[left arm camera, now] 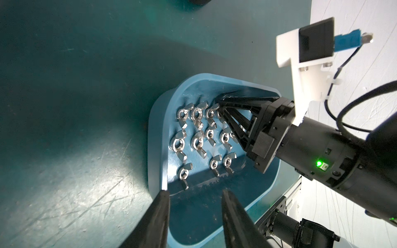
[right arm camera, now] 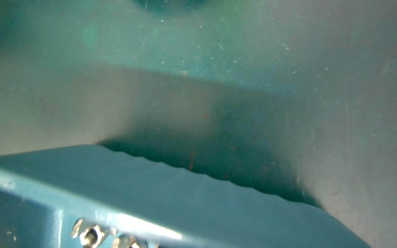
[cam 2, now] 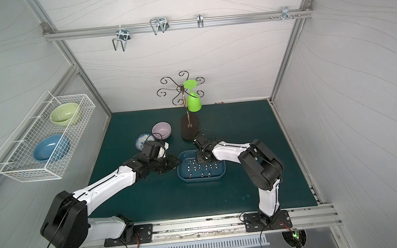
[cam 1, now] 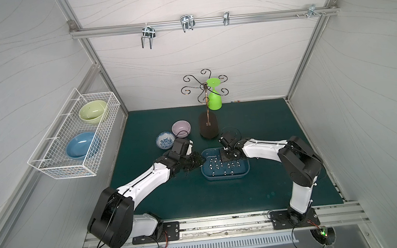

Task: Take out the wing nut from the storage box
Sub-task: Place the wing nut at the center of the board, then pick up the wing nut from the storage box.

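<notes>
**Steel wing nuts [left arm camera: 198,142] not yet out**

They lie in rows inside the storage box [left arm camera: 156,133]; none shows outside it. The right gripper [left arm camera: 220,105] reaches among them, jaws nearly together, but whether they pinch one cannot be told. The left gripper [left arm camera: 194,193] stands half open and empty at the box's rim. The lifting out seems left to do.

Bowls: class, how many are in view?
4: a green bowl and a blue bowl in the wire basket; a lilac bowl and a patterned bowl on the mat. None looks hidden.
</notes>
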You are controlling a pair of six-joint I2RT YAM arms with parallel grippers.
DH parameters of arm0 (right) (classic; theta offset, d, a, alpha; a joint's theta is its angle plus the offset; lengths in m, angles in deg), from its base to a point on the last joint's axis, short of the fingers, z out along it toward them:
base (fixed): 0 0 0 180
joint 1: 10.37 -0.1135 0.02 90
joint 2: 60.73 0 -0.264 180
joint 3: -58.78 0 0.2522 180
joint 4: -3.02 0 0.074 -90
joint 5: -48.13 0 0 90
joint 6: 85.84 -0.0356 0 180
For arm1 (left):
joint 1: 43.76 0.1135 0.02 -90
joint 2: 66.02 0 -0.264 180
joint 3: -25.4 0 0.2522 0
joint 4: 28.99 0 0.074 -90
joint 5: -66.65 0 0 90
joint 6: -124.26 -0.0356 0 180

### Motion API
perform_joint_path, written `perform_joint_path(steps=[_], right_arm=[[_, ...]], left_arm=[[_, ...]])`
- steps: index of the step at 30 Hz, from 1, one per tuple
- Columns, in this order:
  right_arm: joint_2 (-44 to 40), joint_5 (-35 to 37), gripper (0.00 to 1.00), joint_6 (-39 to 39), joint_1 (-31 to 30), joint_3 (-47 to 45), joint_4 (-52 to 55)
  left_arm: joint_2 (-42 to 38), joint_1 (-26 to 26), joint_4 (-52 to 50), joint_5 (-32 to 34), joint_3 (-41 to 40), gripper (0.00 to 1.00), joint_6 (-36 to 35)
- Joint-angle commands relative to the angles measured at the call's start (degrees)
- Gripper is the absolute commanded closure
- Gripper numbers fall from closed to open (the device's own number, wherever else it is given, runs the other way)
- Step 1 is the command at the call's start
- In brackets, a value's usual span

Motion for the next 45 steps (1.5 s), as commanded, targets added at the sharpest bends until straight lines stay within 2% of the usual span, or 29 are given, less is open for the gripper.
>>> perform_joint_path(steps=[1, 7, 15, 20, 35, 40, 45], right_arm=[[2.0, 0.9, 0.77, -0.7, 0.3, 1.4, -0.2], [2.4, 1.6, 0.82, -0.7, 0.3, 1.4, -0.5], [1.5, 1.9, 0.96, -1.0, 0.2, 0.3, -1.3], [0.4, 1.9, 1.0, -0.9, 0.3, -0.1, -1.6], [-9.0, 3.8, 1.0, -1.3, -1.9, -1.1, 1.9], [-14.7, 6.8, 1.0, -0.8, -0.5, -4.0, 3.6], [-21.9, 7.2, 1.0, -1.3, 8.0, -9.7, 4.8]], left_arm=[[0.2, 0.3, 2.7, -0.7, 0.4, 0.56, -0.3], [0.4, 0.3, 2.9, -0.8, 0.2, 0.57, -0.2], [1.0, 0.3, 3.1, -1.1, 0.2, 0.57, 0.0], [1.0, 0.3, 3.2, -0.9, 0.2, 0.57, 0.1], [0.3, 0.0, 4.3, -1.8, 0.6, 0.57, 2.2], [2.7, -3.7, 4.3, -1.9, 4.1, 0.57, 1.7], [9.3, -9.7, 5.1, -2.8, 10.7, 0.58, 1.7]])
